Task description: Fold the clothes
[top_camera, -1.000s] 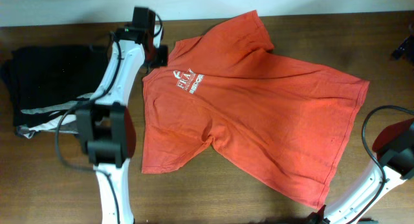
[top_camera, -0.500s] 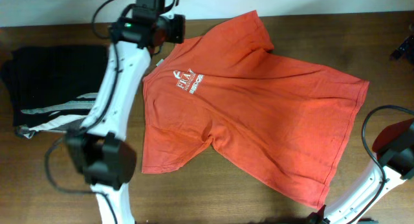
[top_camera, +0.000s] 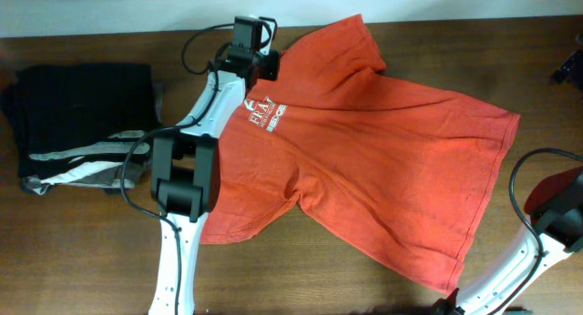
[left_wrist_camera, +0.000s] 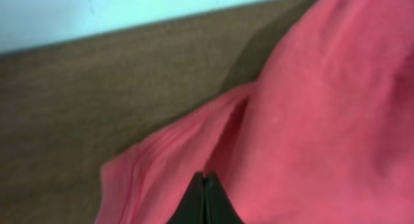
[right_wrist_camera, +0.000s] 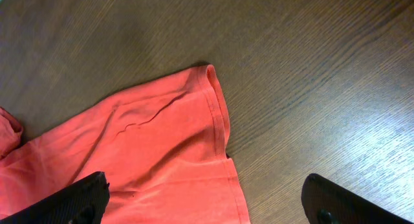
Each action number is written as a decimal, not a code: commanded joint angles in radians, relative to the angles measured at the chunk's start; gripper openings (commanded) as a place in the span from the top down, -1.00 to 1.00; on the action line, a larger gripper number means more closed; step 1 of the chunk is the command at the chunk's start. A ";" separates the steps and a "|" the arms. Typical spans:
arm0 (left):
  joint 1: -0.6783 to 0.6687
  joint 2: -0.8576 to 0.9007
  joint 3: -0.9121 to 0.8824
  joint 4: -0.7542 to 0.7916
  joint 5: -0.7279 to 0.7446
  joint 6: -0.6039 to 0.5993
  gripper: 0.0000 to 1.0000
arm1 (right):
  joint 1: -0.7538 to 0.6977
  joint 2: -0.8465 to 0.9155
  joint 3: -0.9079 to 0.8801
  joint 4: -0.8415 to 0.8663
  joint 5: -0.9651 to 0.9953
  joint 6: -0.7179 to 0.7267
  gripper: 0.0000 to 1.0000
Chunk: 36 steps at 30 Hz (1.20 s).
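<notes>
The clothes, an orange-red T-shirt (top_camera: 364, 151), lie spread chest-up on the wooden table, with a small white logo (top_camera: 264, 115) near the collar. My left gripper (top_camera: 270, 64) is shut above the collar and shoulder area at the table's back. In the left wrist view its closed black fingertips (left_wrist_camera: 206, 180) meet just over a fold of the shirt (left_wrist_camera: 310, 107), and I see no cloth pinched between them. My right gripper (right_wrist_camera: 207, 208) stands wide open well above a corner of the shirt (right_wrist_camera: 162, 140), with one finger (right_wrist_camera: 71, 198) on each side.
A pile of black, grey and white folded garments (top_camera: 82, 115) lies at the left. A pale wall (left_wrist_camera: 129, 13) runs behind the table's back edge. My dark right gripper shows at the right edge. The right arm (top_camera: 547, 233) rises at the bottom right.
My left arm has swung right along the back edge, from beside the black pile to the shirt's collar. The shirt and the right arm have not moved.
</notes>
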 commanded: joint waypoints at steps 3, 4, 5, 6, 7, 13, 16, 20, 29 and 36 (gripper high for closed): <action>0.016 0.051 -0.001 0.047 -0.011 0.037 1.00 | 0.005 -0.007 0.008 -0.002 -0.005 0.004 -0.98; 0.019 0.055 -0.001 0.046 -0.016 0.037 1.00 | 0.005 -0.007 0.008 -0.002 -0.005 0.004 -0.98; 0.021 0.063 -0.001 0.040 -0.021 0.037 1.00 | 0.005 -0.007 0.008 -0.002 -0.005 0.004 -0.98; 0.022 0.069 -0.001 0.037 -0.026 0.037 1.00 | 0.005 -0.007 0.008 -0.002 -0.005 0.004 -0.98; 0.024 0.074 -0.001 0.031 -0.030 0.037 1.00 | 0.005 -0.007 0.008 -0.002 -0.005 0.004 -0.98; 0.036 0.111 -0.001 -0.026 -0.126 0.037 1.00 | 0.005 -0.007 0.008 -0.002 -0.005 0.004 -0.98; 0.046 0.117 -0.001 -0.084 -0.191 0.032 1.00 | 0.005 -0.007 0.008 -0.002 -0.005 0.004 -0.98; 0.066 0.117 -0.001 -0.198 -0.280 -0.069 1.00 | 0.005 -0.007 0.008 -0.002 -0.005 0.004 -0.98; 0.123 0.116 -0.001 -0.404 -0.284 -0.221 1.00 | 0.005 -0.007 0.008 -0.002 -0.005 0.004 -0.98; 0.152 0.113 -0.001 -0.447 -0.215 -0.299 1.00 | 0.005 -0.007 0.008 -0.002 -0.005 0.004 -0.98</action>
